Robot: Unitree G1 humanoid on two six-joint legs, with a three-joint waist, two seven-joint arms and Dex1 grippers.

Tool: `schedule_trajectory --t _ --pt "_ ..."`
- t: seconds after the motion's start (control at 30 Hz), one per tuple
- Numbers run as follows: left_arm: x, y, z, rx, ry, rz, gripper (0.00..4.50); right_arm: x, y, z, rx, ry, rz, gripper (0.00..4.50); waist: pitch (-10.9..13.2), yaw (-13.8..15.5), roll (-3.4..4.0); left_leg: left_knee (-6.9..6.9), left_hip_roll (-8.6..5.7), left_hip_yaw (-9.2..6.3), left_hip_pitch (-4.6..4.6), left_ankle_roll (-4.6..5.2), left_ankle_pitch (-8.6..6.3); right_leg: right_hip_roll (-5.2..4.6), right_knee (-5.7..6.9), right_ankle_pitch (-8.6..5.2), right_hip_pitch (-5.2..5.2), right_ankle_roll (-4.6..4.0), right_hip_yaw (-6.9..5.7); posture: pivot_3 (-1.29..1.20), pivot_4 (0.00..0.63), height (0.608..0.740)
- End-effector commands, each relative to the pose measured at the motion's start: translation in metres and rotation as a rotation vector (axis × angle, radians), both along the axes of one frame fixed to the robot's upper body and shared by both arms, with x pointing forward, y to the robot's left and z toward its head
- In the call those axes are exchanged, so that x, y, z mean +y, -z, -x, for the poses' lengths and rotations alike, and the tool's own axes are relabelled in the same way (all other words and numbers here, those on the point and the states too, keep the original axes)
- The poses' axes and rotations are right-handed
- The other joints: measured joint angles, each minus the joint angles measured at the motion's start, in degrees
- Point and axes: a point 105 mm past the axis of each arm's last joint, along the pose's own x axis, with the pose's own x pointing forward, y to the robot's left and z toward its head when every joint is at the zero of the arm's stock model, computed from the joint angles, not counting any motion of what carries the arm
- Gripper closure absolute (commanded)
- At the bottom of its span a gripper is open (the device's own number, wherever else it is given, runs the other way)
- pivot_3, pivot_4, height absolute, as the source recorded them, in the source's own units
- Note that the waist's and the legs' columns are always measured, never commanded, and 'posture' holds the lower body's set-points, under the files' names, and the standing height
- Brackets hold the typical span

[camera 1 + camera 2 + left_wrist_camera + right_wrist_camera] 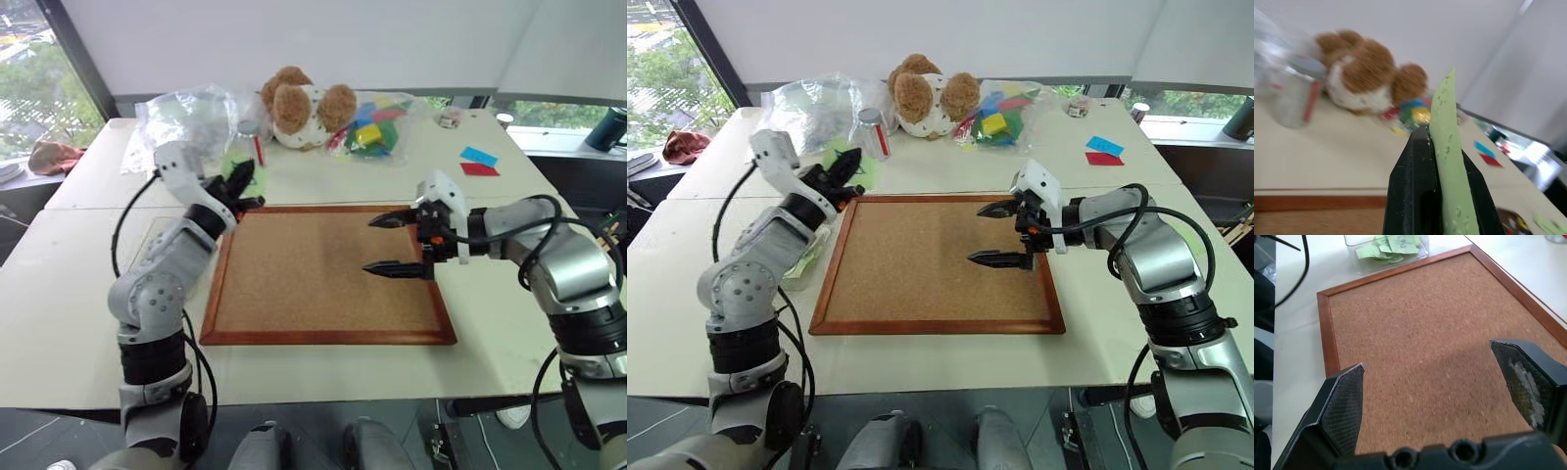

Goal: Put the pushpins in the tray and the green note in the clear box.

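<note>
My left gripper (pixel 241 186) is shut on the green note (pixel 1449 156), held in the air over the far left corner of the cork board (pixel 323 284). The note shows edge-on between the black fingers (pixel 1410 196), so its markings are hidden. My right gripper (pixel 370 245) hangs open and empty over the right part of the board, pointing left. The clear box (pixel 1391 263), with pale green notes inside, stands on the table just off the board's left edge. A small dark tray (pixel 1509 221) with coloured specks shows blurred in the left wrist view; single pushpins cannot be made out.
At the back of the table sit a brown teddy bear (pixel 299 108), a crumpled clear plastic bag (pixel 186 117), a small jar (pixel 870 132) and a bag of coloured blocks (pixel 377 125). Blue and red paper slips (pixel 478 162) lie at the far right.
</note>
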Motion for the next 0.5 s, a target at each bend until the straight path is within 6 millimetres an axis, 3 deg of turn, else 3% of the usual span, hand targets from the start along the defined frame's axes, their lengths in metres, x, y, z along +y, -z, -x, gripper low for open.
schedule_trajectory --t 0.03,0.1,0.3,0.5 --pt "0.053 -0.021 0.009 -0.070 -0.275 -0.075 4.50 0.012 -0.012 0.002 -0.059 -0.052 -0.015 0.03 0.0 0.1 -0.02 0.00 0.00 0.00 0.00 0.00 0.00 0.00 0.00 0.00 0.00 0.00 0.00 0.00 0.150 0.740" --pt "0.079 -0.020 0.014 -0.055 -0.371 -0.126 4.50 0.014 -0.012 0.001 -0.065 -0.062 -0.018 0.03 0.0 -0.2 -0.02 -0.06 0.02 0.00 0.02 0.00 0.00 0.03 0.01 0.00 -0.03 0.00 0.00 0.00 0.150 0.740" --pt "0.117 0.003 0.023 0.055 -0.465 -0.307 4.50 0.017 -0.012 0.000 -0.081 -0.063 -0.023 0.03 0.0 -0.4 -0.05 -0.02 0.01 0.00 0.00 0.01 -0.01 -0.02 0.00 0.00 -0.01 0.00 -0.01 0.00 0.150 0.740" --pt "0.128 0.039 0.017 0.199 -0.441 -0.472 4.50 0.021 -0.014 0.003 -0.092 -0.077 -0.030 0.03 0.0 -0.3 -0.06 -0.03 0.01 -0.02 0.00 0.04 -0.02 -0.04 -0.02 0.00 0.00 0.00 -0.04 0.00 0.150 0.740"
